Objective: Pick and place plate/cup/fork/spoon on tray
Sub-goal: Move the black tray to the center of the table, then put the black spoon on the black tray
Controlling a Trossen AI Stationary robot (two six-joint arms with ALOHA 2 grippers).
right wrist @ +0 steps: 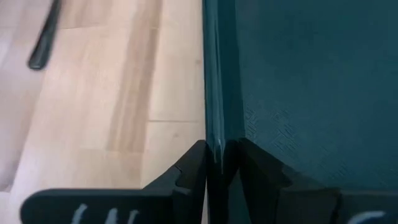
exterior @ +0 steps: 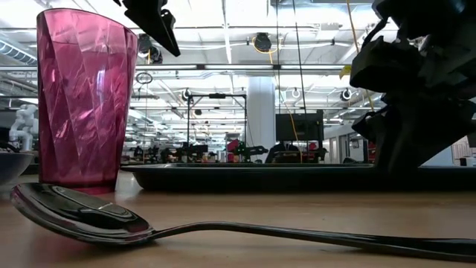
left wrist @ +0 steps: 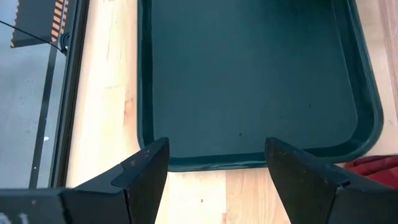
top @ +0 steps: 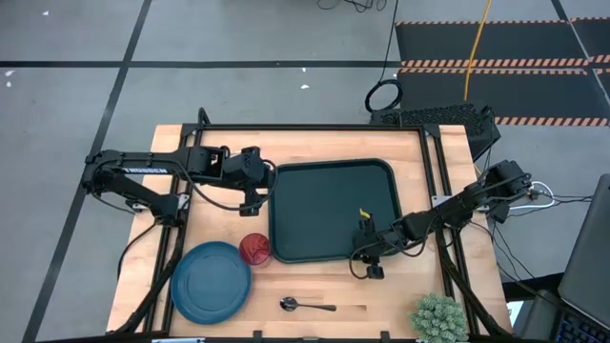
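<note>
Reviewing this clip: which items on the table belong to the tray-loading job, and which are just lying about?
Job items:
dark green rectangular tray
round blue plate
red translucent faceted cup
dark metal spoon
The fork does not show.

Lying about:
spiky green plant

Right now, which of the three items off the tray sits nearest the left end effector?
The red cup, just beside the tray's corner; the blue plate and dark spoon lie farther from the left end effector.

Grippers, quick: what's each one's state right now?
Left gripper: open, empty, at the tray's left edge.
Right gripper: shut on the tray's near rim.
</note>
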